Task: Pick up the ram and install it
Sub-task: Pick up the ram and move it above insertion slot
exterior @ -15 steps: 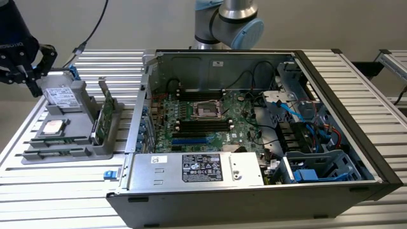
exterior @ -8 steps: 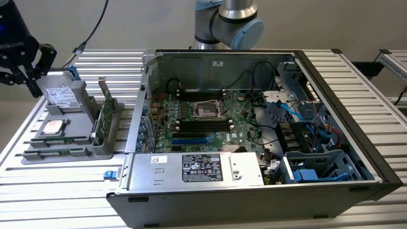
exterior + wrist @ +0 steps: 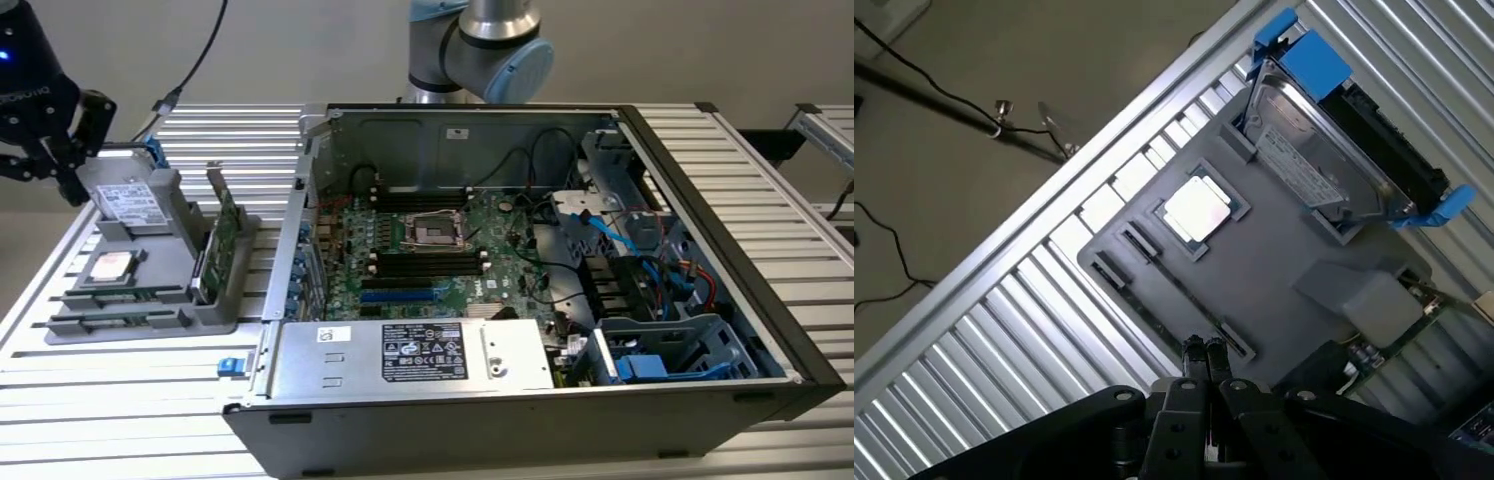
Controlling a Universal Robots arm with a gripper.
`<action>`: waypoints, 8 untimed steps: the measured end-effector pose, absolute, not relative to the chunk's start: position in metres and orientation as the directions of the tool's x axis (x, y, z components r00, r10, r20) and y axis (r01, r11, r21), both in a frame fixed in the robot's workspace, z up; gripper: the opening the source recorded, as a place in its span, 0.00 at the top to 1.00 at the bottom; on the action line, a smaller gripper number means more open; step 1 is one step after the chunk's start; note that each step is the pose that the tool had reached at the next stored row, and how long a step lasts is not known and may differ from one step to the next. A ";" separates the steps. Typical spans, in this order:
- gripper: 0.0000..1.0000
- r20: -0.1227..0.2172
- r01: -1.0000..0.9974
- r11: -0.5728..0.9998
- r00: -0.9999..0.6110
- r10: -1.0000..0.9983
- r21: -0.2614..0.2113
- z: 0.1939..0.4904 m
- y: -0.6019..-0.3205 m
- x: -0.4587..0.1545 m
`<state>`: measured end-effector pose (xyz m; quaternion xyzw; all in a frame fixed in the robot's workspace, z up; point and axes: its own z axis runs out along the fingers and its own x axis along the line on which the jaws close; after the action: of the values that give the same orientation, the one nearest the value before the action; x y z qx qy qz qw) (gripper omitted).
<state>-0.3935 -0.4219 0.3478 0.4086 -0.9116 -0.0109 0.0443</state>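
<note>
The ram (image 3: 118, 297) is a thin stick lying on edge in a slot along the front of the grey parts tray (image 3: 147, 322) at the exterior view's left. In the wrist view the ram (image 3: 1179, 297) is a dark narrow line between two clips on the tray (image 3: 1284, 250). My black gripper (image 3: 51, 170) hangs above the tray's far left corner, well clear of the ram. Its fingertips (image 3: 1194, 352) sit pressed together with nothing between them, so the gripper (image 3: 1205, 352) is shut. The motherboard's black memory slots (image 3: 427, 265) lie inside the open computer case (image 3: 534, 400).
On the tray a silver hard drive with blue rails (image 3: 1324, 150) leans at the back, a square processor (image 3: 1197, 208) lies flat, and a green expansion card (image 3: 222, 235) stands upright by the case wall. Cables and a drive cage (image 3: 654, 340) crowd the case's right side.
</note>
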 end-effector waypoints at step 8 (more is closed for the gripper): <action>0.90 0.072 -0.833 0.551 -0.547 -0.834 0.056 0.348 -0.422 -0.393</action>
<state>-0.3935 -0.4219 0.3479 0.4740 -0.8793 -0.0076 0.0450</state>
